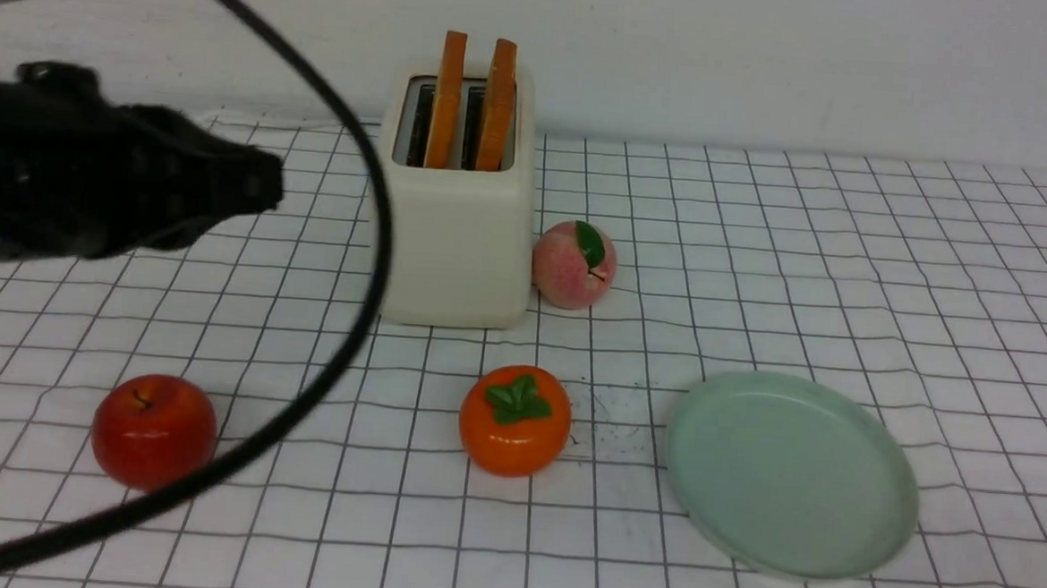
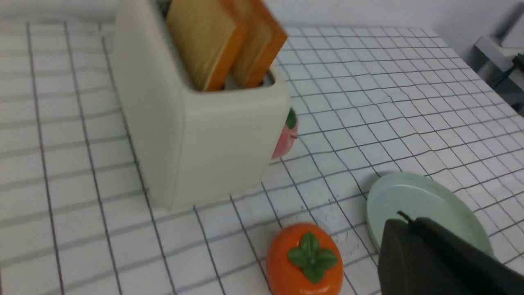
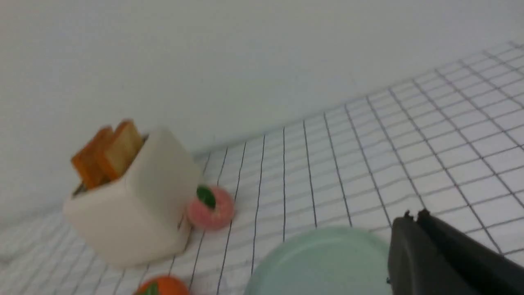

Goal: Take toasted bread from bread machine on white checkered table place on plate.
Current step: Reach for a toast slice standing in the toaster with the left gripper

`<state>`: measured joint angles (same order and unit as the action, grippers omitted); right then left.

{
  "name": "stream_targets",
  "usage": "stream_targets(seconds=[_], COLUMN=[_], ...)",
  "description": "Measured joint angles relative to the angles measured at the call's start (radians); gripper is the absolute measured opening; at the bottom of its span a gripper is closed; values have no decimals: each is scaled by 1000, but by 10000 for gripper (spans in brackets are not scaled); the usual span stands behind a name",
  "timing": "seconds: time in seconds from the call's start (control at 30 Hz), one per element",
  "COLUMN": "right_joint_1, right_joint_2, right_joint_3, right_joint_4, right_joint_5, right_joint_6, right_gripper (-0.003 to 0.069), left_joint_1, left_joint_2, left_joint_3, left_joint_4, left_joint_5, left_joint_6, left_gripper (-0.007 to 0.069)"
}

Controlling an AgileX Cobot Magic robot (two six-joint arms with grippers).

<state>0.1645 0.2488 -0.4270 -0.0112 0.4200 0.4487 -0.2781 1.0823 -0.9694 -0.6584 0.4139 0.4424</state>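
The cream-white bread machine (image 1: 455,228) stands at the back middle of the white checkered table (image 1: 847,284). Two slices of toasted bread (image 1: 449,97) (image 1: 499,103) stick up from its slots, also seen as toasted bread (image 2: 208,41) in the left wrist view and toasted bread (image 3: 108,153) in the right wrist view. The mint-green plate (image 1: 787,474) lies bare at the front right. My left gripper (image 1: 265,182) hovers shut and holding nothing, left of the bread machine; its tips (image 2: 409,219) are pressed together. My right gripper (image 3: 414,215) is shut on nothing, near the plate (image 3: 319,262).
A pink peach (image 1: 574,263) leans against the bread machine's right side. An orange persimmon (image 1: 514,419) sits in front of it, left of the plate. A red apple (image 1: 153,430) lies at the front left. A black cable (image 1: 342,338) arcs across the left of the front view.
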Motion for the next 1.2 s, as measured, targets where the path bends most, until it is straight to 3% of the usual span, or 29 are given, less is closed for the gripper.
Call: stream_targets(seconds=[0.1, 0.27, 0.43, 0.47, 0.53, 0.67, 0.87, 1.2], right_joint_1=[148, 331, 434, 437, 448, 450, 453, 453], right_joint_2=[149, 303, 405, 408, 442, 451, 449, 449], right_joint_3=[-213, -430, -548, -551, -587, -595, -597, -597], right_joint_4=[17, 62, 72, 72, 72, 71, 71, 67], right_joint_5=[260, 457, 490, 491, 498, 520, 544, 535], right_joint_6=[-110, -176, -201, -201, -214, -227, -231, -231], right_gripper=[-18, -12, -6, -6, -3, 0, 1, 6], left_joint_1=[-103, -135, -135, -135, -134, -106, -45, -28], left_joint_2=[77, 188, 342, 349, 438, 561, 724, 888], left_joint_3=[-45, -101, -220, -232, -304, -407, -560, -701], left_joint_4=[105, 163, 167, 167, 167, 159, 136, 137], left_joint_5=[-130, -317, -312, -310, -304, -301, -270, -269], left_joint_6=[1, 4, 4, 4, 4, -3, -48, -52], left_gripper=[-13, -2, 152, 171, 295, 419, 451, 452])
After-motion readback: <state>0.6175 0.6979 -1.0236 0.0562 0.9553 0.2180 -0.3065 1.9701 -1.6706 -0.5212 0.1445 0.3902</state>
